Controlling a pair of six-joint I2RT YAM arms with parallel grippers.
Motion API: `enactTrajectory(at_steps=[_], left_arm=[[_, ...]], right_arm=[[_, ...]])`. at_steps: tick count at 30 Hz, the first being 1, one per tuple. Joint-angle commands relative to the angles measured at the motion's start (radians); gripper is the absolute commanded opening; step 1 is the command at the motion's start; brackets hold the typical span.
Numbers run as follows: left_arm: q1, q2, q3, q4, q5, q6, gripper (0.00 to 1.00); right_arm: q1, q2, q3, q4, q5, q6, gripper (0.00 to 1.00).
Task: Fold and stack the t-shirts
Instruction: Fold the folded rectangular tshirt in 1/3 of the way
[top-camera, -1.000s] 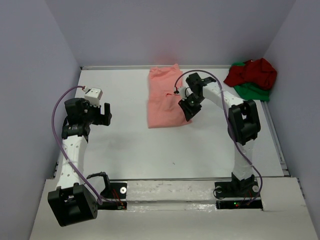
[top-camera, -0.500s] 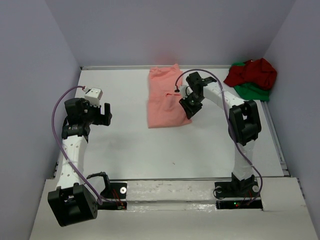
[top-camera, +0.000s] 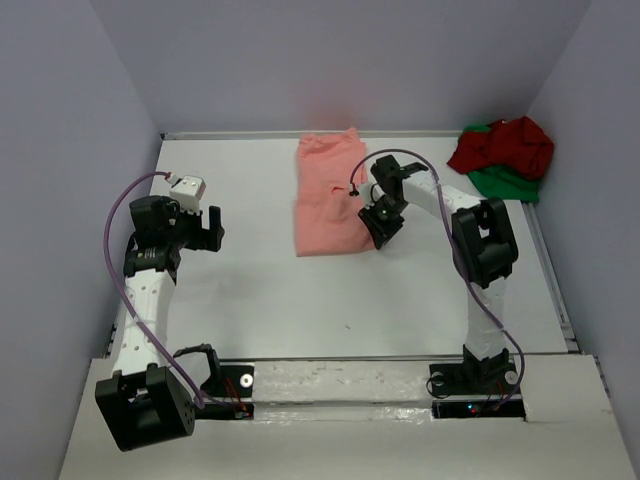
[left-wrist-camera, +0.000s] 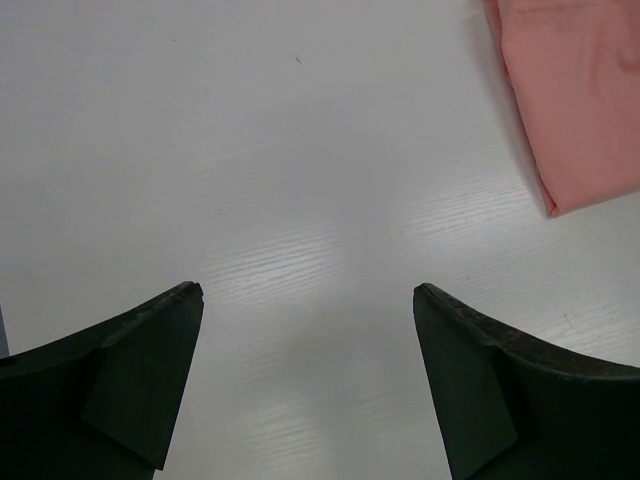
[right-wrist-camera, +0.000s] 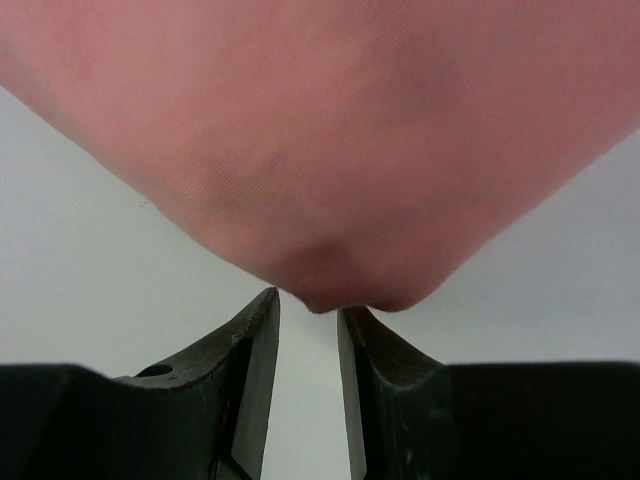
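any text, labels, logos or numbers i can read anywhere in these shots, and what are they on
None: no word, number, logo or sign can be read in any view.
The salmon-pink t-shirt, dark red t-shirt and green t-shirt show no print on the parts in view.
The white module on the left arm is too small to tell whether it carries any marking.

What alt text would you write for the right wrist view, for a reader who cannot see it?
A rounded corner of the salmon-pink t-shirt meets the tips of the right gripper, whose two dark jaws stand a narrow gap apart; whether they pinch the cloth cannot be told. The white table shows on both sides.
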Motion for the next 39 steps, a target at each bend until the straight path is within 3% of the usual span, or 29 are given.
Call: enactTrajectory(at_steps=[1,22,24,28,39], left_arm=[[0.002,-0.011,0.015,0.026,0.011,-0.008,0.96],[0.002,0.011,0.021,0.028,0.001,-0.006,0.95],[0.002,0.010,0.021,0.028,-0.001,-0.006,0.95],[0.002,0.010,0.021,0.028,-0.002,-0.006,0.95],[0.002,0.009,0.029,0.026,0.008,-0.009,0.96]], right_arm=[[0.004,0.017,0.041,0.033,-0.008,-0.007,0.35],[0.004,0.053,0.113,0.050,0.001,-0.035,0.38],[0.004,0.057,0.114,0.050,0.000,-0.032,0.36],[0.004,0.056,0.111,0.048,0.000,-0.030,0.00],[0.004,-0.045,0.068,-0.002,-0.009,-0.027,0.00]])
